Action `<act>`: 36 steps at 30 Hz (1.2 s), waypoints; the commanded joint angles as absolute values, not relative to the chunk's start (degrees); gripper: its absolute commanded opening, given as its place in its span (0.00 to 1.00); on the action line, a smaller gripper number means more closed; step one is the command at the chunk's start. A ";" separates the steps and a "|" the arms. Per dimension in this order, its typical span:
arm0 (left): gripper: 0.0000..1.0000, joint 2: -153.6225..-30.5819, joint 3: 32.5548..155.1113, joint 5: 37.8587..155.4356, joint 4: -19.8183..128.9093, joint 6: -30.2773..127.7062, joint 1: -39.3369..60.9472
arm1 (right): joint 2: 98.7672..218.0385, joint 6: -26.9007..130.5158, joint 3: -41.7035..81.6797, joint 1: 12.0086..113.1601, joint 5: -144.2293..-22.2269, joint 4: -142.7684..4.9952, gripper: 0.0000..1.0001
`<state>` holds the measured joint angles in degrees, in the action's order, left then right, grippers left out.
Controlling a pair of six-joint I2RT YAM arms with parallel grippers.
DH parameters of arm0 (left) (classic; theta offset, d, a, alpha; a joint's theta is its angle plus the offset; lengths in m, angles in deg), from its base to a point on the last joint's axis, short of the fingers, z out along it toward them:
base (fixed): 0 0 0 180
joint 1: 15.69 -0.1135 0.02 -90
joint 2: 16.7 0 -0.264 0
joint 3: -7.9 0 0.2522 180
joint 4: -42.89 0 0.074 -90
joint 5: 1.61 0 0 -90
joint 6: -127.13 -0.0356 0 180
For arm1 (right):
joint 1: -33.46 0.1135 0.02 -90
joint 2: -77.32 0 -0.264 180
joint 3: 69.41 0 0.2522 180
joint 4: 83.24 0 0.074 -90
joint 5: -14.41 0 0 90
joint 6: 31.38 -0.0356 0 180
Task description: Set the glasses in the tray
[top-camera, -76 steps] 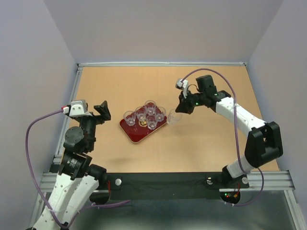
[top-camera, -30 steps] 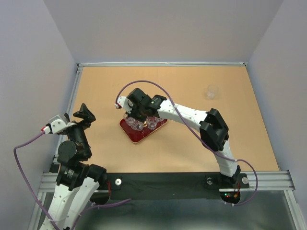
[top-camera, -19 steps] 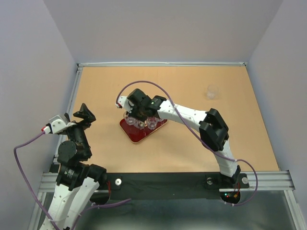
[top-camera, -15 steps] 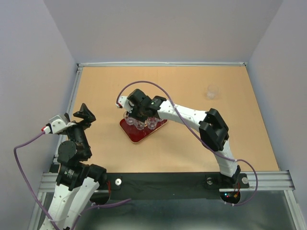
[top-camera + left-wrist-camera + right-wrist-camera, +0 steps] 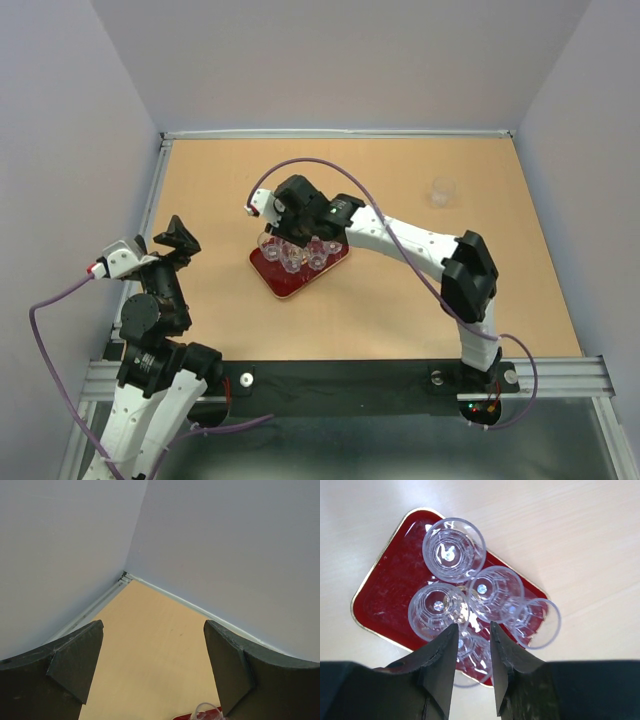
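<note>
Six small, clear, round glasses [image 5: 454, 550] stand clustered on the dark red rectangular tray [image 5: 385, 587] with a thin pale rim; a seventh glass [image 5: 443, 190] stands well apart on the tan table [image 5: 400, 300], toward its far right. The right gripper [image 5: 472, 635] hangs over the cluster with its fingers partly open; they pinch no glass. The left gripper [image 5: 152, 645], fingers wide apart, holds nothing.

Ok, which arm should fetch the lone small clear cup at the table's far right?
Right. The lone small clear cup sits on that arm's side, and the right gripper hovers open over the dark red tray. The left gripper is folded back on the opposite side, farther off.
</note>
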<state>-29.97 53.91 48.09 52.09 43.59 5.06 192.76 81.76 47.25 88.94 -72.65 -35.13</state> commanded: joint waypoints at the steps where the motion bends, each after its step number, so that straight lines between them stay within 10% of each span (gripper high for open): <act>1: 0.93 -30.50 53.30 49.27 49.09 42.85 4.70 | 185.96 83.84 46.04 88.65 -70.58 -37.58 0.38; 22: 0.93 -30.58 53.39 57.09 49.44 40.47 4.70 | 167.77 68.65 24.70 46.66 -87.01 -50.49 0.42; 36: 0.93 -30.14 53.31 58.15 49.44 40.21 4.70 | 176.80 54.41 26.26 24.24 -97.28 -53.75 0.42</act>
<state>-30.06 53.91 57.75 52.14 41.39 5.06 173.57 59.59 23.60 26.34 -92.69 -50.94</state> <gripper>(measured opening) 0.931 0.417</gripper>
